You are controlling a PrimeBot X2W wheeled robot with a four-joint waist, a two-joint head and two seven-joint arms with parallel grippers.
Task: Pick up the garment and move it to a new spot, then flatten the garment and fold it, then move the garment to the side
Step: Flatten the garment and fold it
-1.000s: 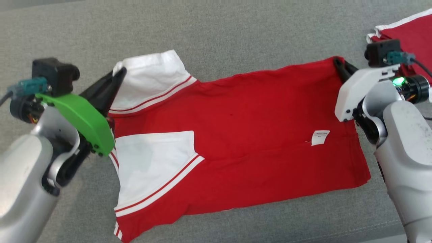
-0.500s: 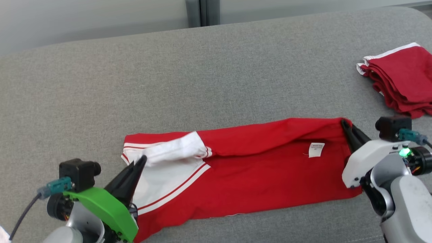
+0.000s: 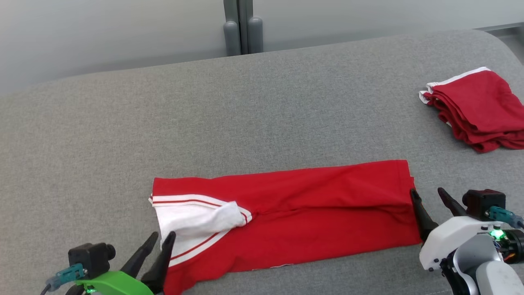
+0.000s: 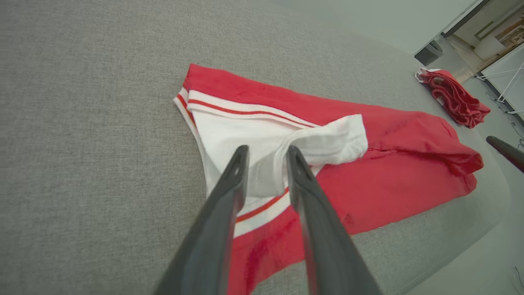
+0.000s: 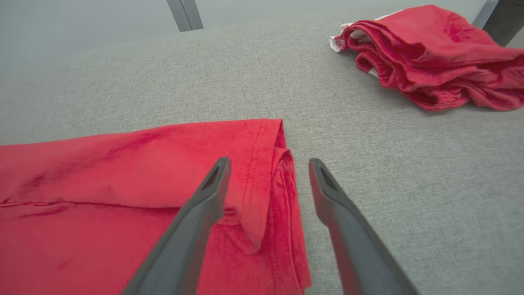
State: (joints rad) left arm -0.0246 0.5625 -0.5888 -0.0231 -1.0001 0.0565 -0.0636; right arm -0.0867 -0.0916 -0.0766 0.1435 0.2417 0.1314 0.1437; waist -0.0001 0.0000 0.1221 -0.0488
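The garment (image 3: pixel 311 213), a red shirt with white sleeves, lies folded into a long strip on the grey cushion (image 3: pixel 245 114). My left gripper (image 3: pixel 162 235) hovers at its left end beside the white sleeve (image 3: pixel 196 217), jaws slightly apart and holding nothing. In the left wrist view the left gripper (image 4: pixel 267 150) points over the white sleeve (image 4: pixel 327 139), with the garment (image 4: pixel 401 164) stretching away to the right. My right gripper (image 3: pixel 427 191) is open at the right end. The right wrist view has the right gripper (image 5: pixel 269 162) straddling the folded hem of the garment (image 5: pixel 123 172), which lies loose.
A pile of folded red clothes (image 3: pixel 479 110) sits at the back right, also seen as the pile (image 5: pixel 430 57) in the right wrist view. A grey post (image 3: pixel 241 28) stands behind the cushion. The cushion's front edge runs close below the garment.
Both grippers drew the garment's far edge toward me, folding it in half lengthwise, then opened and let go. The head camera has tilted up, shifting the whole picture.
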